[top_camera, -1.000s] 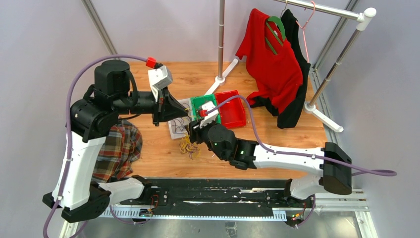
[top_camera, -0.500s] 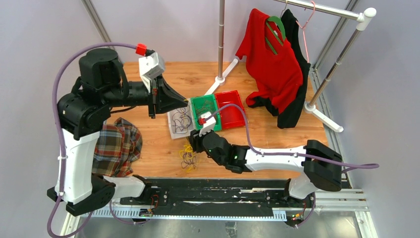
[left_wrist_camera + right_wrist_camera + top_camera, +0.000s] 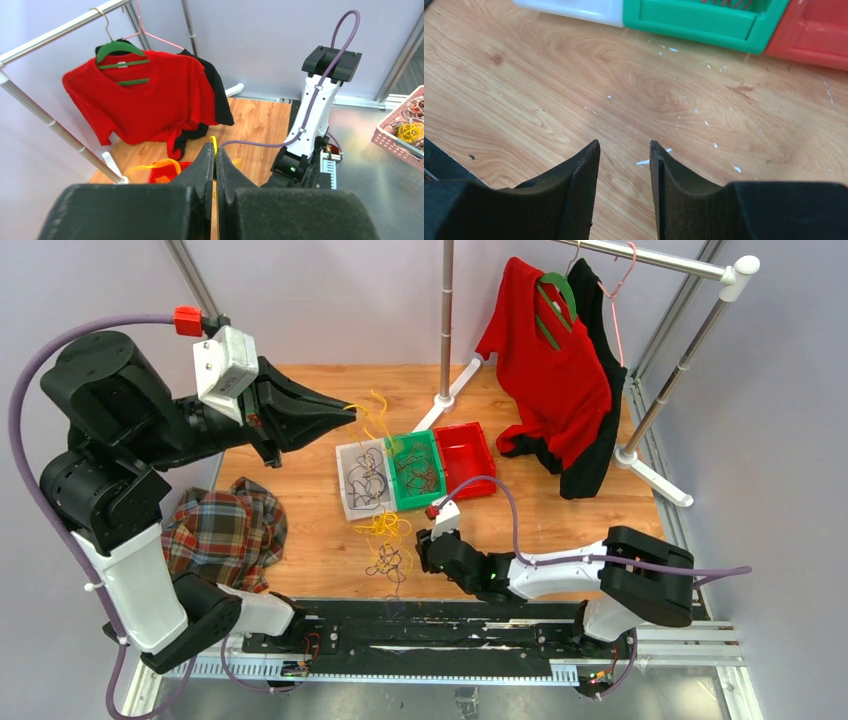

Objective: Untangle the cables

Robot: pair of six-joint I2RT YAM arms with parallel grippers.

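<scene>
My left gripper (image 3: 350,412) pinches one yellow cable (image 3: 213,141), limp and featherlight. The right gripper (image 3: 624,146) gapes empty. I'd take the near cable pile (image 3: 388,558) by a loose loop.

Tabletop (image 3: 684,100): wood, clear grain, smooth satin finish, dotted with white flecks. White bin (image 3: 574,9), green bin (image 3: 704,22) and red bin (image 3: 814,47), 12 o'clock from the right gripper (image 3: 624,147): smooth glossy plastic. Jaws matt black (inner faces finely ribbed). Plaid cloth (image 3: 230,530), 9 o'clock: soft woven, rumpled. Cables (image 3: 383,526): thin, smooth-sheathed. Rack pole (image 3: 446,320), 12 o'clock: bare bright metal.
</scene>
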